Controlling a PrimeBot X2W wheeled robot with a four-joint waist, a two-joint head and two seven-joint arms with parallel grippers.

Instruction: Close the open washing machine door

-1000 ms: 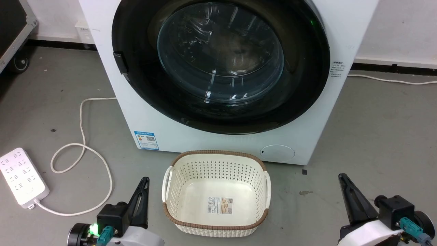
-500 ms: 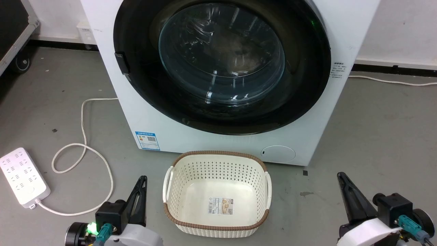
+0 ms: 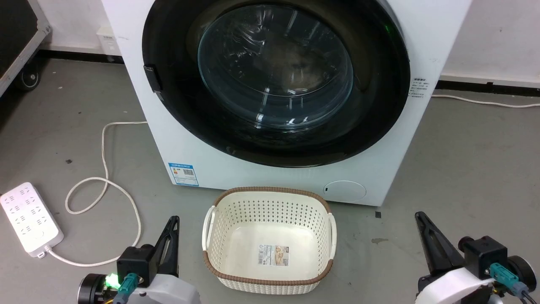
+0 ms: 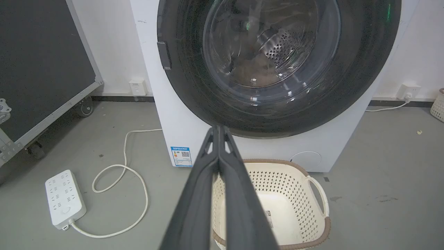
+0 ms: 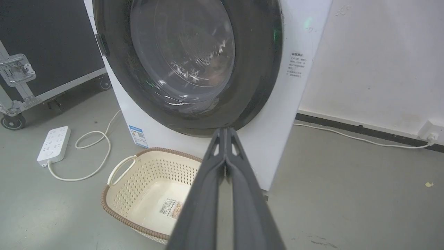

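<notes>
The washing machine door, round, black-rimmed, with a bulging clear glass bowl, lies flat against the front of the white washing machine. It also shows in the left wrist view and the right wrist view. My left gripper is low at the left of the basket, shut and empty, its fingers pressed together. My right gripper is low at the right, also shut and empty. Both are well short of the door and touch nothing.
A cream perforated basket with a brown rim stands on the floor right before the machine, between my grippers. A white power strip and its looping cable lie at the left. A black wheeled case stands far left.
The whole picture has drifted slightly, so the camera moved. Both grippers stay shut and sit about where they were in view. The door looks the same.
</notes>
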